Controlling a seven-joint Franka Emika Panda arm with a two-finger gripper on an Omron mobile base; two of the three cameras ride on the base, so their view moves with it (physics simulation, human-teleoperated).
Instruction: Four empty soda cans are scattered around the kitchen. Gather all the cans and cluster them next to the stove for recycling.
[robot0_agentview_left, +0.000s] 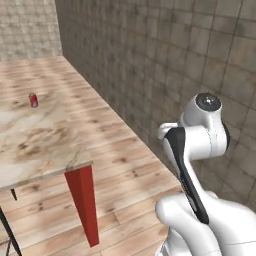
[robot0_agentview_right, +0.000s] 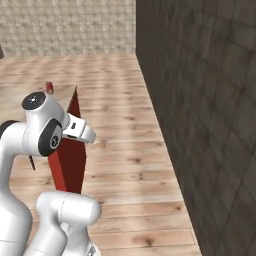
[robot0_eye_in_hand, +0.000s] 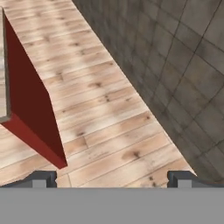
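One red soda can with a silver top stands upright on the far part of a beige marble counter; it also peeks over the arm as the same can. My gripper is open, with nothing between its two dark fingertips. It hangs over the wood plank floor, well short of the can and to the right of the counter's end. The stove is out of view.
The counter ends in a red side panel that reaches the floor, seen also as the red panel. A dark grey-brown tiled wall runs along the right. Bare floor lies between panel and wall.
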